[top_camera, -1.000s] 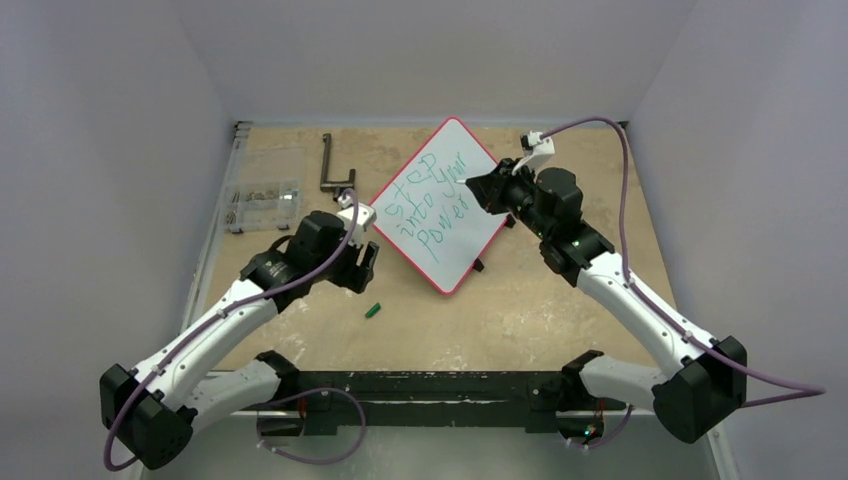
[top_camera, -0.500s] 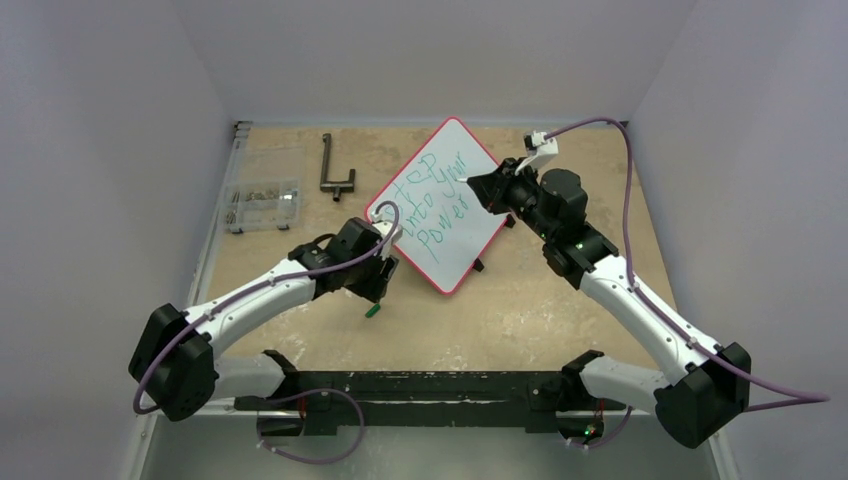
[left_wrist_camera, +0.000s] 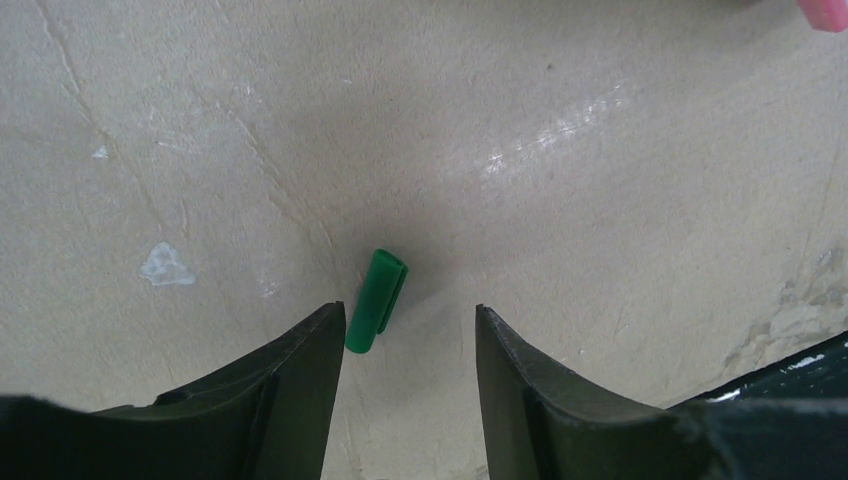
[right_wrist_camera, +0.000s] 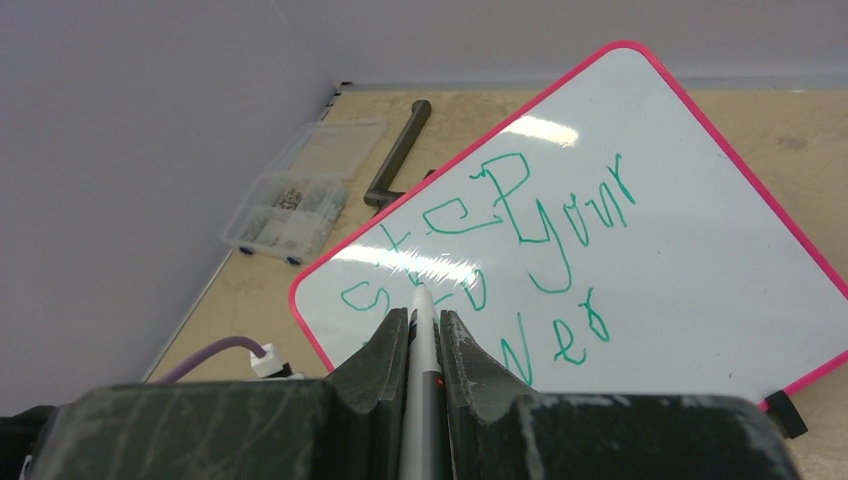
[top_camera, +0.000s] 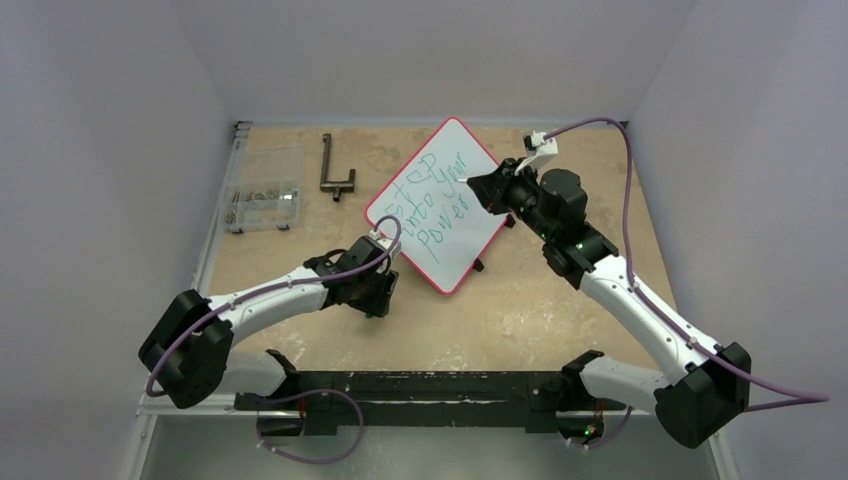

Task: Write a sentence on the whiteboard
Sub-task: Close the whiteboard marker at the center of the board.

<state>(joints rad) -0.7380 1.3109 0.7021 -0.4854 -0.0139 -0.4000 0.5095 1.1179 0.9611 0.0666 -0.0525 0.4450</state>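
a: where is the whiteboard sitting?
b: it's lying cornerwise at the middle back of the table, and the sentence is showing on it in green, three lines.
a: what is the left gripper doing?
b: it's hovering low over the green cap, jaws standing partly apart, gripping nothing. the green cap is lying between them, off-centre toward the finger on the wrist view's left. its long axis is running away from the wrist, roughly along the finger faces, so i'm judging a squeeze would pinch across its width.
a: and the right gripper?
b: it's clamping the marker, tip pointing at the whiteboard, well apart from the green cap. the left arm is sitting much nearer.
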